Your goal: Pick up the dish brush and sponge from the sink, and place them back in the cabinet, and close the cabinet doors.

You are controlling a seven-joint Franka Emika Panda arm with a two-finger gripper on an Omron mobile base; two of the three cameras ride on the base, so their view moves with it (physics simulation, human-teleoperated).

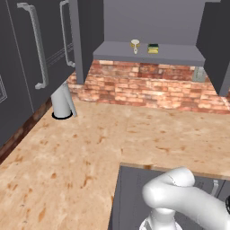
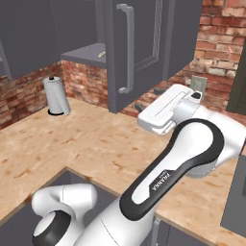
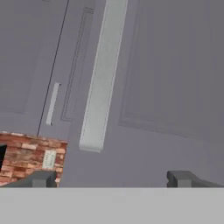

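Speckled counter [image 1: 81, 148], brick backsplash [image 1: 148, 85], open cabinet [image 1: 148, 53]

The cabinet [image 1: 152, 54] is set on the wall above the counter [image 1: 90, 143], w/ its shelf exposed between two swung-out doors. On the shelf, near its front edge, the dish brush [image 1: 134, 45] is stood just left of the sponge [image 1: 153, 48]; the two are near but apart. The left door [image 1: 83, 36] is hung at the shelf's left end, the right door [image 1: 218, 45] at its right end. A paper-towel roll [image 1: 61, 101] is stood on the counter's back-left part, below and left of the cabinet. Lower cabinets are set under the counter's front edge. A wall outlet [image 1: 198, 74] is mounted under the shelf's right end.
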